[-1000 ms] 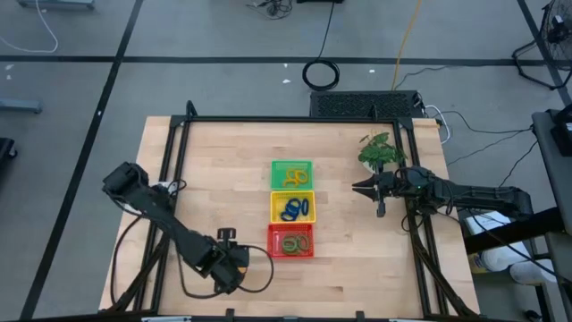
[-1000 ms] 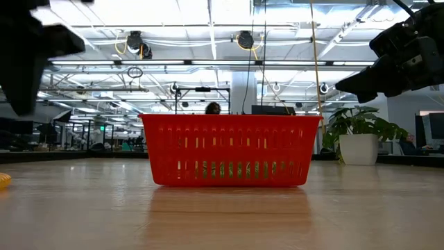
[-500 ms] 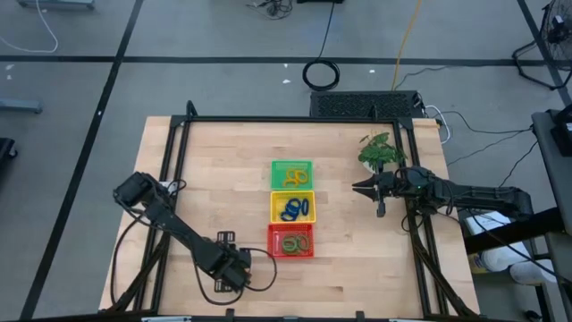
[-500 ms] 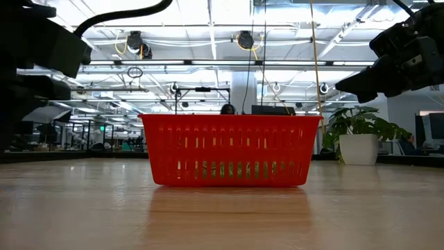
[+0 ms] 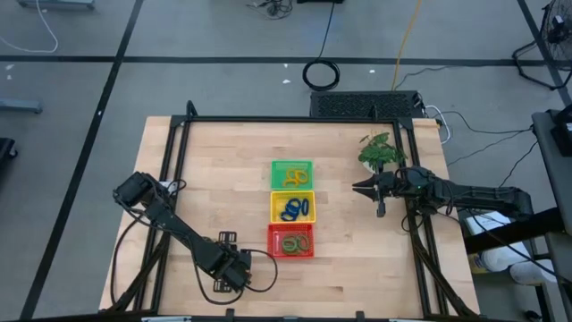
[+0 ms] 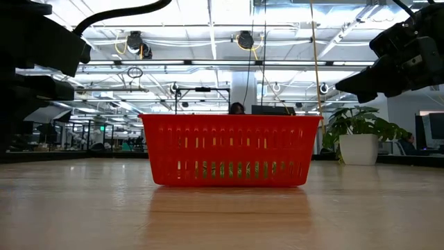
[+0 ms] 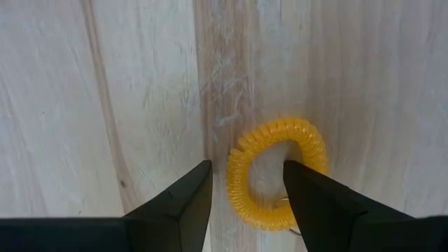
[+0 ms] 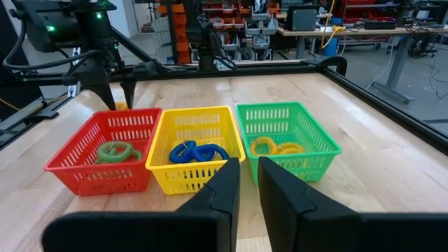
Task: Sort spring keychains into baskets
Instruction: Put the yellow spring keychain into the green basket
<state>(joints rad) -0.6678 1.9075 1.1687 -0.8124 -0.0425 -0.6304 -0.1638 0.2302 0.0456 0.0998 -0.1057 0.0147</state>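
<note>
Three baskets stand in a row at mid-table: green (image 5: 292, 174) with orange-yellow spring keychains (image 8: 274, 147), yellow (image 5: 292, 207) with blue ones (image 8: 196, 152), red (image 5: 291, 241) with green ones (image 8: 115, 150). One orange-yellow keychain (image 7: 308, 140) lies flat on the wood near the front edge, left of the red basket. My left gripper (image 7: 246, 168) points down over it, open. One finger stands outside the ring and one over its hole, so the ring's side lies between them. My right gripper (image 8: 250, 183) waits level at the table's right, shut.
A small potted plant (image 5: 380, 150) stands at the far right of the table. Black frame rails (image 5: 286, 119) run along the far and side edges. A black cable coil (image 5: 321, 74) lies on the floor beyond. Bare wood spreads on both sides of the baskets.
My left gripper has come down toward the table and a little toward the near edge, staying open. In the low view the yellow keychain no longer shows at the left edge. It has kept nearly still in the last half second.
</note>
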